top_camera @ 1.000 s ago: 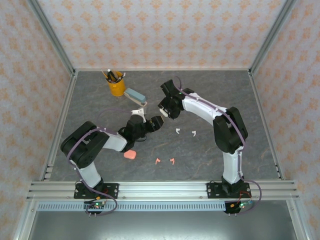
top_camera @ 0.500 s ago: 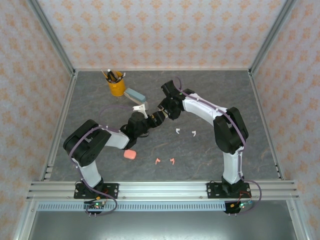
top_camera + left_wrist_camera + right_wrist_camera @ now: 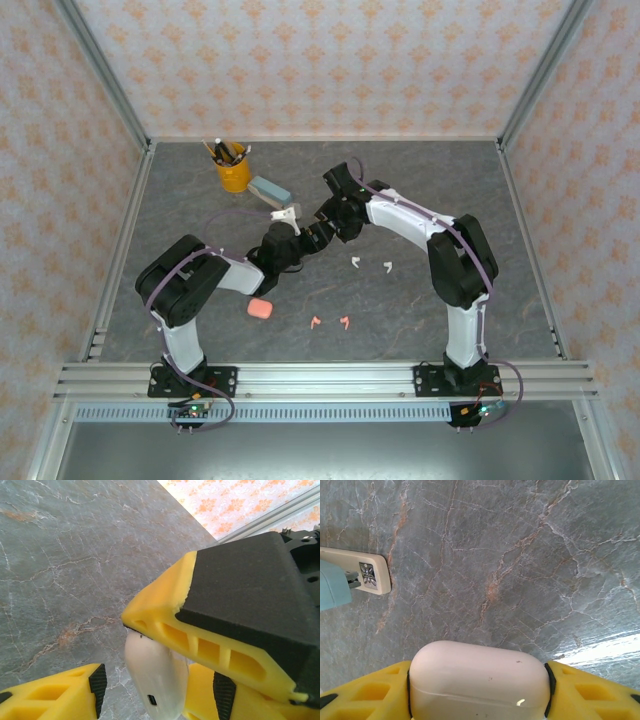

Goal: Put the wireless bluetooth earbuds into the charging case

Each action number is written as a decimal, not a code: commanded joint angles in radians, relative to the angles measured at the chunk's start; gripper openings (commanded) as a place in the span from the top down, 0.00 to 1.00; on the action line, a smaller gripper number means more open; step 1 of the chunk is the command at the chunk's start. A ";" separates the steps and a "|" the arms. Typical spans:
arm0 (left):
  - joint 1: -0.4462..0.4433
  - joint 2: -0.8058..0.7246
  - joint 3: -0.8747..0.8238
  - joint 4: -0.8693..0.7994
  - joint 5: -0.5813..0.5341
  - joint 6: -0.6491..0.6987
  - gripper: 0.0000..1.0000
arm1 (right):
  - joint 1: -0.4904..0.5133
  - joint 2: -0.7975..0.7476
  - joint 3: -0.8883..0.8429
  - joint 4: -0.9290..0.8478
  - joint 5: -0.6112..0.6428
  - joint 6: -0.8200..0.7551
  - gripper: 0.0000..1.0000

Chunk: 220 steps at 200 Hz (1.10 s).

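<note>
A white charging case (image 3: 480,677) is lifted above the table, and my right gripper (image 3: 479,700) is shut on its two ends. In the left wrist view the same case (image 3: 152,672) sits between the fingers of my left gripper (image 3: 160,692), which stands open around it with a gap on the left side; a right-gripper finger (image 3: 170,625) lies across the case's top. Both grippers meet mid-table, the left (image 3: 310,240) and the right (image 3: 327,224). Two white earbuds (image 3: 356,263) (image 3: 387,267) and two pink earbuds (image 3: 316,321) (image 3: 345,322) lie on the table.
A pink case (image 3: 261,309) lies beside the left arm. A yellow pen cup (image 3: 234,170) and a teal stapler (image 3: 270,190) stand at the back left. The stapler's cream base (image 3: 357,570) lies to the left of the right gripper.
My left gripper has moved up and right to the right gripper and its jaws have narrowed around the white case. The right arm has hardly moved.
</note>
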 commanded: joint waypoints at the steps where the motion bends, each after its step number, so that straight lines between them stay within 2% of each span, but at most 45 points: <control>1: -0.008 0.010 0.026 0.046 -0.027 0.001 0.44 | -0.004 -0.038 -0.014 0.023 -0.007 0.018 0.43; 24: -0.010 0.012 0.030 0.045 -0.027 0.000 0.49 | -0.004 -0.038 -0.016 0.026 -0.009 0.021 0.43; 64: -0.009 0.016 0.035 0.045 -0.027 0.003 0.53 | -0.004 -0.039 -0.019 0.032 -0.015 0.024 0.43; 139: -0.010 0.029 0.051 0.046 -0.021 0.004 0.58 | -0.004 -0.043 -0.038 0.050 -0.027 0.032 0.43; 209: -0.015 0.048 0.065 0.046 -0.018 0.003 0.59 | -0.004 -0.056 -0.049 0.056 -0.038 0.035 0.43; 220: -0.017 0.051 0.069 0.046 -0.016 0.004 0.62 | -0.004 -0.060 -0.051 0.057 -0.038 0.034 0.43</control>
